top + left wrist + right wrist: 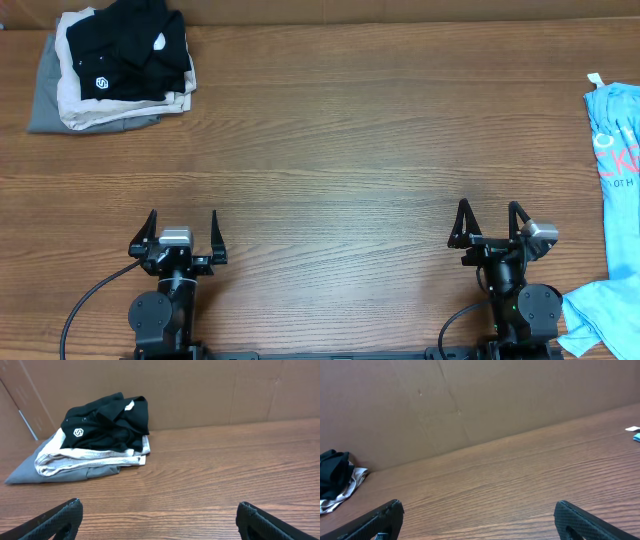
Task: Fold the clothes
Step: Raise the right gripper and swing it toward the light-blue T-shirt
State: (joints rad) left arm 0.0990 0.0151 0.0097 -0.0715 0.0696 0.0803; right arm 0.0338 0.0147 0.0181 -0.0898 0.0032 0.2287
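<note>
**Wide-open jaws over bare wood grain**

A brown wood-grain worktop (510, 485) fills the lower half of the right wrist view, backed by a creased brown cardboard wall (470, 400) along its far edge. The black right jaws stand spread wide, one tip at each bottom corner, with nothing between them. At the worktop's far left, against the wall, a crumpled black garment (332, 472) lies on a beige garment (349, 487). At the worktop's right edge, a sliver of light sky-blue T-shirt fabric (636, 437) shows beside a small white tag (632, 429).
</note>
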